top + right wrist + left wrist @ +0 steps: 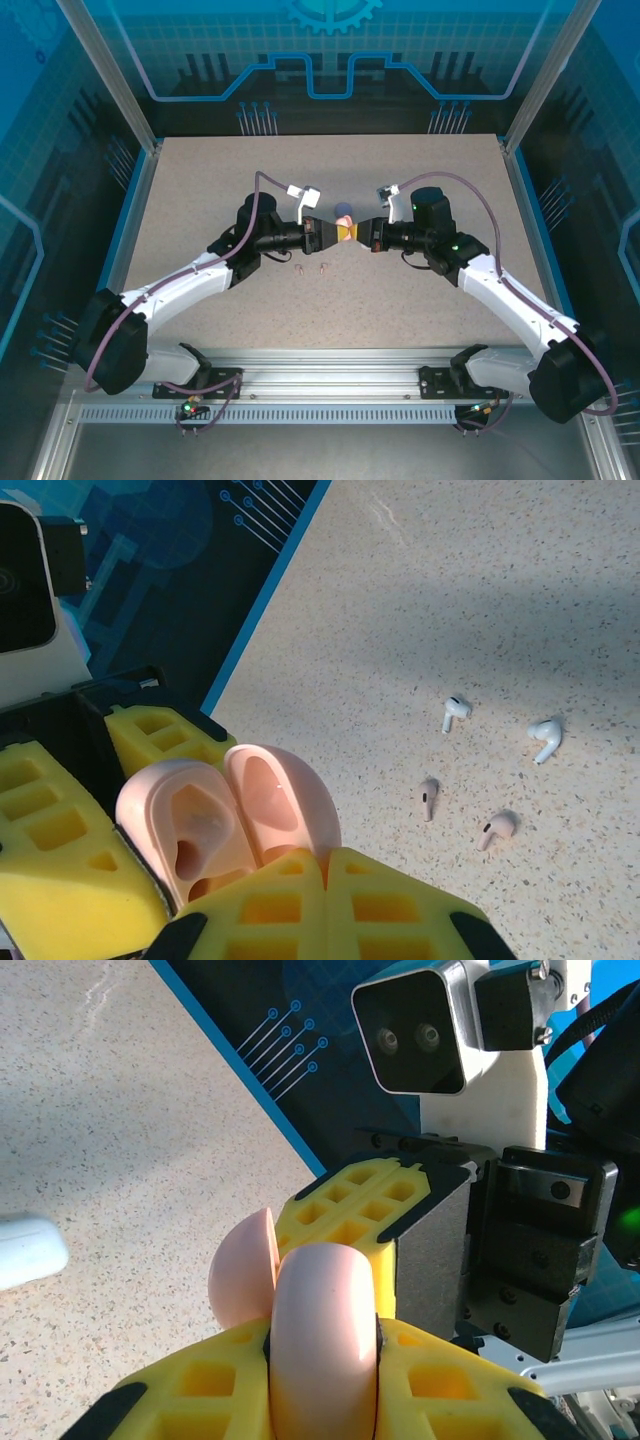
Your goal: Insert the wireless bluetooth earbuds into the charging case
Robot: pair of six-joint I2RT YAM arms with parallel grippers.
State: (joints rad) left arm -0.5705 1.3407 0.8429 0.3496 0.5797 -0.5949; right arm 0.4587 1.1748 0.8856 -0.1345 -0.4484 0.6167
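Observation:
An open pink charging case hangs above the table's middle, held in my left gripper. My left gripper is shut on the case body, its yellow fingers on either side. My right gripper is shut on nothing, its fingertips against the edge of the hinged lid. The body's earbud cavities look empty. On the table lie two white earbuds and two pink earbuds; the pink pair rests just in front of the grippers. Purple earbuds are out of view.
A pale purple-blue case sits on the table just behind the held case, and the end of a white case reaches into the left wrist view. The speckled tabletop is ringed by blue walls and a metal rail at the near edge.

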